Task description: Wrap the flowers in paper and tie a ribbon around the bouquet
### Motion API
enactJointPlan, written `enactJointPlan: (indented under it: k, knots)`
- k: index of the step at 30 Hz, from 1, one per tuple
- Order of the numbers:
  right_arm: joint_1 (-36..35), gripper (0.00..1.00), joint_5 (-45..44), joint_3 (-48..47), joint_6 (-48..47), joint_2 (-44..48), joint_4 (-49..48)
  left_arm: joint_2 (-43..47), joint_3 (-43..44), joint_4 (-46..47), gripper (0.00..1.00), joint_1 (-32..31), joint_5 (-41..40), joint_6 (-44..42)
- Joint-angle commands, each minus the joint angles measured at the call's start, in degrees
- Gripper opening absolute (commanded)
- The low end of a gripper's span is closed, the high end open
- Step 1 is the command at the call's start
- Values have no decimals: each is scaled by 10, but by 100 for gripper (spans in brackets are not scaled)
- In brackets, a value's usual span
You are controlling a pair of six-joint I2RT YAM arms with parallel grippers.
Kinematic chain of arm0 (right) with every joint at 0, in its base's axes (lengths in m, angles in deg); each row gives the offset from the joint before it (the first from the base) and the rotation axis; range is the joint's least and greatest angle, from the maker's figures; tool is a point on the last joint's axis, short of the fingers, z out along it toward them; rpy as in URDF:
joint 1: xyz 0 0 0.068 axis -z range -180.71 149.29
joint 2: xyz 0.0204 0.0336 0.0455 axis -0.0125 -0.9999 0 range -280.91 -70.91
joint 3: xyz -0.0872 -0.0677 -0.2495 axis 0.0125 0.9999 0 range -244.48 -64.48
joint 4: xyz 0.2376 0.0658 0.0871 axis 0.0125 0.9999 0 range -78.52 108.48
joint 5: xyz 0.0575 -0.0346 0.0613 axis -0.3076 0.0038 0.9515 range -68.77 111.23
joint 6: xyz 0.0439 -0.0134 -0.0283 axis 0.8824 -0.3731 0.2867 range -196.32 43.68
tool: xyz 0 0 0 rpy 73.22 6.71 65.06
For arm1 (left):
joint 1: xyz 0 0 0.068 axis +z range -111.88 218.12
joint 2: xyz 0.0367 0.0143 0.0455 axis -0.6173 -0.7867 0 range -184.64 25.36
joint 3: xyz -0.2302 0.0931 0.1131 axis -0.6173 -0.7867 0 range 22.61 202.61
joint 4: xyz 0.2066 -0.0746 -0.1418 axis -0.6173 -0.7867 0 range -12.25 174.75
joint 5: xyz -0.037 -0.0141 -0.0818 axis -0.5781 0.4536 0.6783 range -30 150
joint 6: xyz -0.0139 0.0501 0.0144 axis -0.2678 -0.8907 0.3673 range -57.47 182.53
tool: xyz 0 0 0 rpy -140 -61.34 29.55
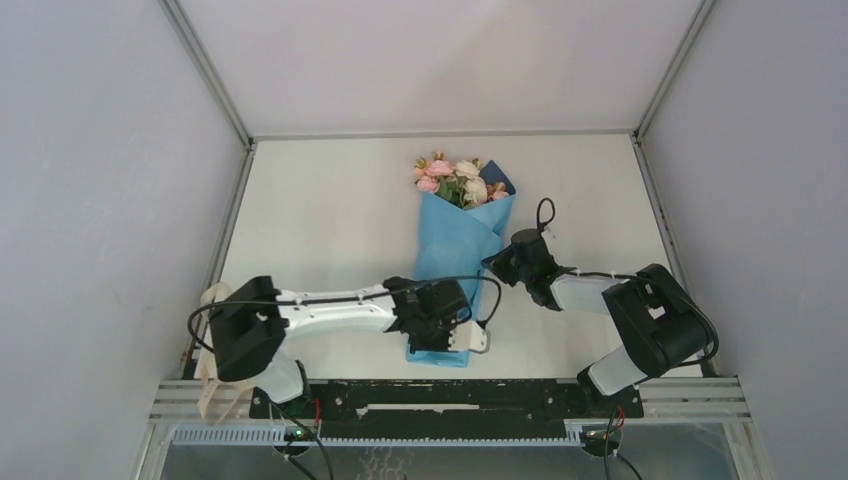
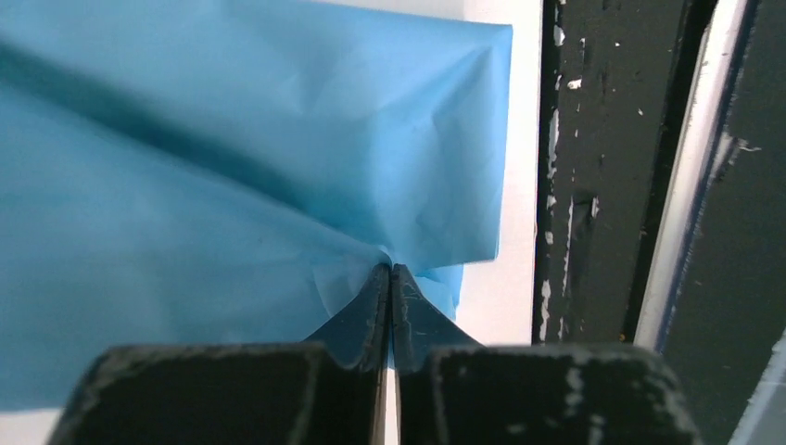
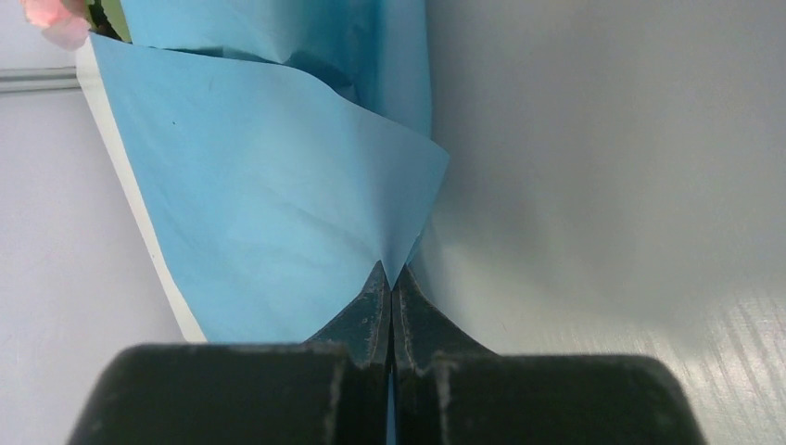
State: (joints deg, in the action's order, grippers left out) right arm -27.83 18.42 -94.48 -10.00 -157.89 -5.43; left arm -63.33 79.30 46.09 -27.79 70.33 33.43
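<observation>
Roughly in the middle of the white surface [image 1: 330,210] lies the bouquet [image 1: 455,245], running lengthwise from far to near. The flowers [image 1: 452,182], pink, peach and cream roses with green leaves, poke out of its far end. The paper [image 1: 448,262] around them is blue and folded into a long wrap, with its near end close to the surface's front edge.

The left fingers [image 2: 371,306] are pressed together at that near end. In the left wrist view a small gather of the paper [image 2: 232,167] is pinched between their tips, and creases fan out from the pinch. This is close to a corner of the sheet, with a strip of white surface and a scuffed dark rail [image 2: 593,185] just beyond it.

The right fingers [image 3: 371,311] are likewise closed, gripping the side edge of a paper flap just below its pointed corner on the bouquet's right side, about midway along its length. The right wrist view shows that flap [image 3: 269,213] rising from the tips, with a pink rose [image 3: 56,23] just visible in the top left corner.

The ribbon [image 1: 213,385], cream-beige, sits at the near left edge of the surface beside the left arm's base. It is well apart from the bouquet and touched by neither arm.
</observation>
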Motion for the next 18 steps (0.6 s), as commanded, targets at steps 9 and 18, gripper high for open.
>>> enactJointPlan:
  k: [9, 18]
  knots:
    - [5, 0, -24, -1, -8, 0, -25, 16, 128, -101, 49, -16, 92, -33]
    - [8, 0, -19, -1, -15, -8, -26, 57, 80, -86, 15, 130, 143, -35]
